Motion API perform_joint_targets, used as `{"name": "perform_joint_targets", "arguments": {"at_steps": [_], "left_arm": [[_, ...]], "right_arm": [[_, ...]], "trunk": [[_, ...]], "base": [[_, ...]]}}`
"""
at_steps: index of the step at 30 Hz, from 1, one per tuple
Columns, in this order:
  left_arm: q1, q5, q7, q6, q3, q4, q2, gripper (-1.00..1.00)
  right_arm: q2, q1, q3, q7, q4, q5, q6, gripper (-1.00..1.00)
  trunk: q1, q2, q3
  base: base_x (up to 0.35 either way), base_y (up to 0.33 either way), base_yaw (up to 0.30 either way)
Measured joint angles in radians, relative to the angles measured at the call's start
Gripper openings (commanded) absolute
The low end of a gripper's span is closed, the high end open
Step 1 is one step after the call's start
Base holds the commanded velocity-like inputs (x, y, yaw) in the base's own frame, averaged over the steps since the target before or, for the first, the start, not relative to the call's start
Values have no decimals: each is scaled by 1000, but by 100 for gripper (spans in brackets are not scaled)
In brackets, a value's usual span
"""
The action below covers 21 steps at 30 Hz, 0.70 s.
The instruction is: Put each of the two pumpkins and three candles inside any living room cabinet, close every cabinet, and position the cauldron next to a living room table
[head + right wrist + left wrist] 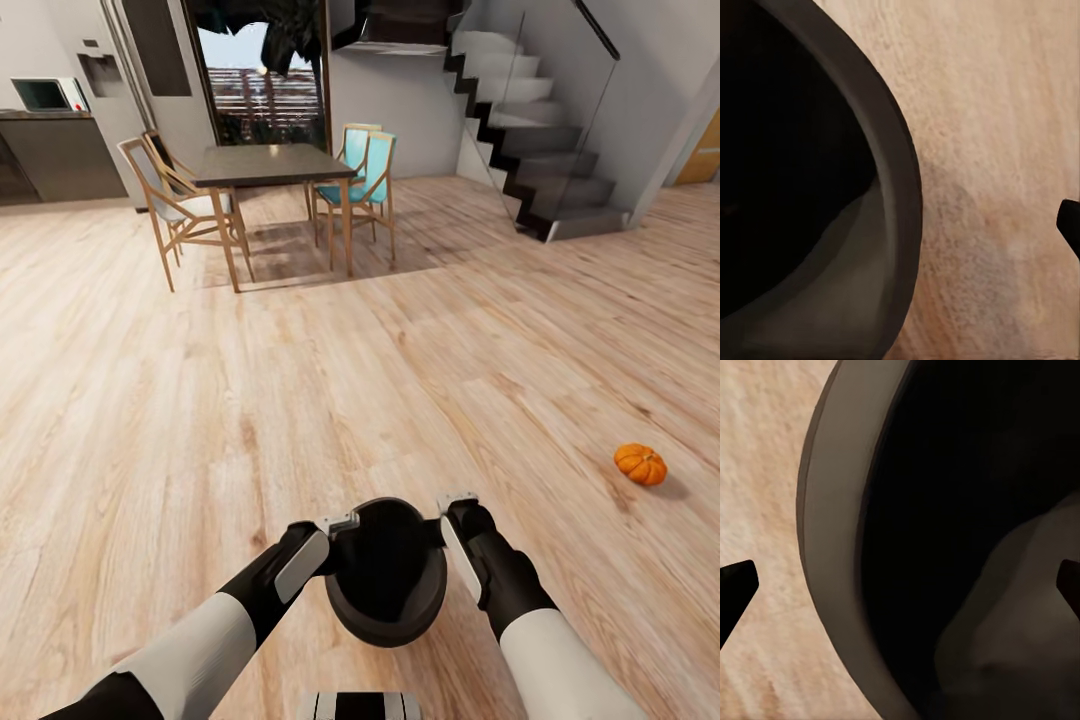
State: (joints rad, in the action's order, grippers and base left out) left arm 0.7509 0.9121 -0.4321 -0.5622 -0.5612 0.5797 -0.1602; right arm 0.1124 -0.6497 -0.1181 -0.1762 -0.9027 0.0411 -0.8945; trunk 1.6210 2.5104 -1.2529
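A pale wood-plank floor (pixel 200 400) runs across the room to a dark dining table (pixel 265 165) with wooden and teal chairs at upper centre, a staircase (pixel 530 130) at upper right and a grey counter (pixel 55 150) with a microwave at upper left; no writing is legible. At bottom centre the black cauldron (pixel 385 570) sits between the left gripper (pixel 340 523) and right gripper (pixel 455 502), each at its rim, though I cannot tell whether the jaws pinch it. One pumpkin (pixel 640 464) lies on the floor at lower right.

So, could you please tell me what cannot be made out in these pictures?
- Cauldron contents: head view, its inside is black shadow.
- Left pincer and right pincer: grip unclear.
- Stairs: top cut off by the frame edge.
- Pumpkin stem: too small.
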Motion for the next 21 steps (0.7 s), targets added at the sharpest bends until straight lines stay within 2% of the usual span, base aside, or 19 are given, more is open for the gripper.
{"name": "perform_joint_targets", "arguments": {"at_steps": [21], "left_arm": [[0, -2, 0, 13, 0, 0, 1, 100]], "right_arm": [[-2, -2, 2, 4, -1, -1, -19, 100]], "trunk": [[9, 5, -81]], "base": [[0, 0, 0]]}}
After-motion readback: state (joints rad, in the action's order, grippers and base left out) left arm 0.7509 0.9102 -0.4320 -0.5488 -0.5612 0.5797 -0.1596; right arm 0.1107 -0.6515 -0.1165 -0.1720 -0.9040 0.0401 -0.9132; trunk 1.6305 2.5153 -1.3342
